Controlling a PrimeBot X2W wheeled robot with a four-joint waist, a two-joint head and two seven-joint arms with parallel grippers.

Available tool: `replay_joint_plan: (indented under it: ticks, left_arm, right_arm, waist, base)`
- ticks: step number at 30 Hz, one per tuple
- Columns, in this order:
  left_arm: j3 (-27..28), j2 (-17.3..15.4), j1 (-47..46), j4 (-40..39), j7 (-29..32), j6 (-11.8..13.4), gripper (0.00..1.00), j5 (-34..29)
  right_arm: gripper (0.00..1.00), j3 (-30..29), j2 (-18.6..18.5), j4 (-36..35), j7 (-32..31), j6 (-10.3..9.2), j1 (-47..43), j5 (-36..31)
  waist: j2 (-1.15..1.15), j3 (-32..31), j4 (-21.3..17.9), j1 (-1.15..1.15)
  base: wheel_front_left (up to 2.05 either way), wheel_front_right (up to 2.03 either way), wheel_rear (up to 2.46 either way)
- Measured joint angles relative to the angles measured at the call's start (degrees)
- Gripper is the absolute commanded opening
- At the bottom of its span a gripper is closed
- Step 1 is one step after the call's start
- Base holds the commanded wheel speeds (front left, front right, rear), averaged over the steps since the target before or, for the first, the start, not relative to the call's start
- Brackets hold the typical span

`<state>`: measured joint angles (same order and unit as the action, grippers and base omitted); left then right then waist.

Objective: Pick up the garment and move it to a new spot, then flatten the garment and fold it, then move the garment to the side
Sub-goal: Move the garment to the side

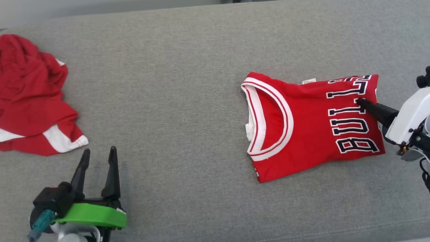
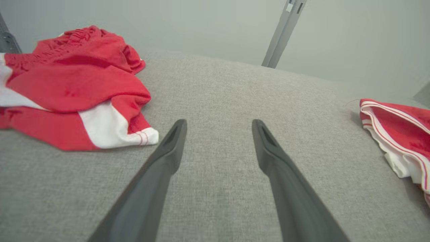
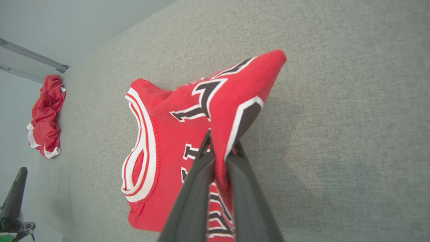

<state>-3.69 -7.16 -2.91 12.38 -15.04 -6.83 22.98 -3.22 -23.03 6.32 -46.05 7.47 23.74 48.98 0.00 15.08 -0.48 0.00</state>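
Being pinched at its lettered edge by the right gripper (image 1: 362, 101), the folded jersey (image 1: 302, 127) is being held well right of the crumpled red cloth (image 1: 30, 97) — left gripper (image 1: 99, 150) being kept agape near that cloth.

R gripper (image 3: 220, 151) tips hidden in jersey (image 3: 161, 134) fold; lettering (image 1: 352, 124) partly hidden

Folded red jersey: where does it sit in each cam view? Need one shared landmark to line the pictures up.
Head view: folded jersey right of centre, lettered end at the right gripper.
Left wrist view: folded jersey at the right edge, collar end showing.
Right wrist view: folded jersey in the centre, one fold pinched in the right gripper.
Shared landmark: crumpled red-and-white garment.
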Motion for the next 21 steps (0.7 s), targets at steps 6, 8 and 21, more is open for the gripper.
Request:
replay_joint_plan:
  ticks: [6, 8, 21]
  left_arm:
    - [0.71, -3.13, -1.15, -4.78, 0.09, -0.03, 1.0, -1.97]
    - [0.56, -3.97, -1.29, -6.48, 0.73, 0.02, 1.0, -2.35]
    - [-0.92, -6.62, -1.35, -15.47, 5.47, 0.78, 1.0, -3.93]
  right_arm:
    - [0.0, -0.74, 2.24, 1.7, 4.46, 0.0, -1.19, -0.82]
    - [0.0, -0.62, 2.56, 2.23, 6.12, 0.01, -1.4, -0.83]
    - [0.0, 3.71, 1.09, 7.32, 16.49, 0.01, -1.14, -3.11]
  waist:
    - [0.0, 2.23, -5.92, 0.0]
    - [0.0, 2.98, -8.09, 0.0]
    - [0.0, 7.8, -19.33, 0.0]
  base:
    - [0.0, 0.0, 0.0]
    - [0.0, 0.0, 0.0]
    - [0.0, 0.0, 0.0]
